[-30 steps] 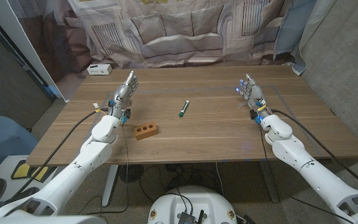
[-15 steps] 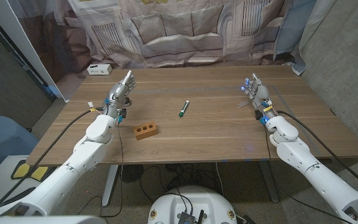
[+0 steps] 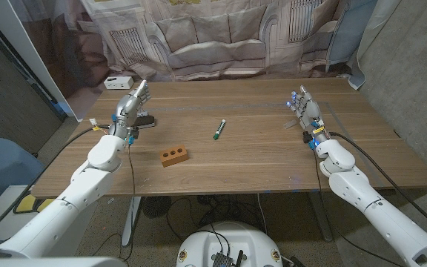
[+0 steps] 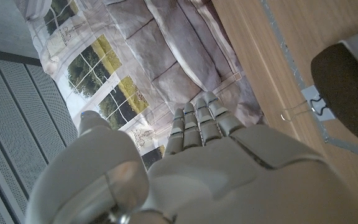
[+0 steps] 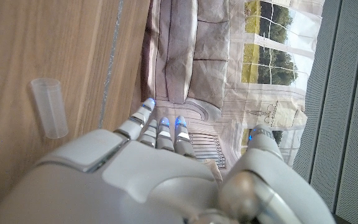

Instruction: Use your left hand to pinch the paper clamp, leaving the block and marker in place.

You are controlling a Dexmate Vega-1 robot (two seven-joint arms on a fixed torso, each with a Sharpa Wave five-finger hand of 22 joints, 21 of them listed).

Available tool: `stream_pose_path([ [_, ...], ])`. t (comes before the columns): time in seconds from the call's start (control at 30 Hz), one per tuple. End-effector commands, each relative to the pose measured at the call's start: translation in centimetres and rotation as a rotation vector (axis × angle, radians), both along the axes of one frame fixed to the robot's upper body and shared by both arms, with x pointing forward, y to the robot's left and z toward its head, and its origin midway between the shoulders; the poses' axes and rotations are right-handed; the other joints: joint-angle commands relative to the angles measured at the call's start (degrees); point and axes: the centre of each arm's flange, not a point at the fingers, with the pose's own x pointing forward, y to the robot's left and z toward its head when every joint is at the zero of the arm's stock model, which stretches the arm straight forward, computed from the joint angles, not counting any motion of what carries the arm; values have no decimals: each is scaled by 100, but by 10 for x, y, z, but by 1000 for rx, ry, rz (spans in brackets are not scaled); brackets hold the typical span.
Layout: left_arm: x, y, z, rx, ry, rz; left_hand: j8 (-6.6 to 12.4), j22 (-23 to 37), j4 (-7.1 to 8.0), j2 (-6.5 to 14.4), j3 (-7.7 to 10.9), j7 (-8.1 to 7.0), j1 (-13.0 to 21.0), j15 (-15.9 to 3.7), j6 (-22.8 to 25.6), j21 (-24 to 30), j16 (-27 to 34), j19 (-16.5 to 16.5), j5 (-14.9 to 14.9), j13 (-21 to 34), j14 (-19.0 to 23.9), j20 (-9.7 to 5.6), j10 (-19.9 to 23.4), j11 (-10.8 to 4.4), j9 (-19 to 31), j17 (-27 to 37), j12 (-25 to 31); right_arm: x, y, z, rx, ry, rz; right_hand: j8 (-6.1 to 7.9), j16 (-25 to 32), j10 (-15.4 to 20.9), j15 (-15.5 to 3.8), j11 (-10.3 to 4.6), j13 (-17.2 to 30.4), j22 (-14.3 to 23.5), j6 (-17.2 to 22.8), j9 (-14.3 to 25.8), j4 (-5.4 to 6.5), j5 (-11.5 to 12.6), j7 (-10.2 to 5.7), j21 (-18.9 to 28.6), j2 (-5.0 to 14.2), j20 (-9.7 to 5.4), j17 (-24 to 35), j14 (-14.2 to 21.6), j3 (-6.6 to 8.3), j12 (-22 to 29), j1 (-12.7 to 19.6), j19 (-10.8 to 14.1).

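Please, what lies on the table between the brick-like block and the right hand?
In the head view, the marker and a small clear plastic tube lie between the block and the right hand, on bare wooden table.

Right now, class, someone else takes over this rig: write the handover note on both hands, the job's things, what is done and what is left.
Left hand: open, holds nothing, beside the paper clamp at the table's left side.
Right hand: open, idle at the right side.
Block and marker lie mid-table, untouched.
Done: nothing pinched yet.
Left: pinch the clamp with the left hand.
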Motion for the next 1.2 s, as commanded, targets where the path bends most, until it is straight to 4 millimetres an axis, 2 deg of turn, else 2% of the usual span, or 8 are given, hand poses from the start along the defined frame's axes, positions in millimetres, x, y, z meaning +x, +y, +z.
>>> stream_pose_path([
  [0.03, -17, 29, 17, 53, -58, 107, -9, 28, -37, 6, -10, 18, 97, 11, 50, 29, 4, 43, -11, 10, 71, 14, 35, -3, 32, 9, 12, -14, 9, -2, -14, -40, -4, 13, 50, 85, 19, 7, 30, 16, 26, 30, -34, -9, -30, 49, -11, 21, 23, 92, 20, 36, 72, 124],
  [0.5, -24, 60, 24, 105, -74, 230, -6, 30, -110, 6, 42, 28, 192, -26, 190, 27, -2, 159, -10, 14, 192, 49, 171, -27, 35, 9, 21, -27, 30, -12, 9, -45, -28, 20, 57, 129, 43, 22, 30, 16, 58, 31, -32, -12, -37, 44, -12, 51, 27, 129, 10, 43, 67, 151],
  [0.7, -26, 70, 28, 141, -70, 285, -3, 28, -208, 35, 124, -8, 350, -50, 265, 18, -6, 209, 15, 15, 259, 37, 240, -74, 37, 7, 20, -32, 37, -18, 21, -48, -43, 19, 57, 139, 48, 28, 31, 16, 59, 31, -31, -13, -39, 39, -12, 58, 28, 133, 6, 44, 65, 149],
  [0.97, -28, 81, 38, 201, -64, 376, -8, 24, -484, 40, 323, -41, 778, -110, 374, -12, -42, 293, 68, 17, 326, 40, 340, -177, 39, 1, 1, -38, 42, -24, 41, -46, -63, 86, 49, 150, 52, 30, 32, 16, 250, 38, -29, -13, -16, 24, -5, 64, 32, 134, 0, 37, 64, 148],
  [1.2, -29, 84, 52, 283, -46, 455, -15, 24, -569, -8, 362, -64, 897, -133, 408, -30, -51, 304, 56, 18, 355, 36, 383, -207, 40, -1, -3, -43, 42, -25, 45, -47, -82, 49, 45, 151, 55, 35, 33, 16, 177, 40, -31, -12, -49, 15, 2, 74, 32, 136, 0, 32, 71, 142],
])
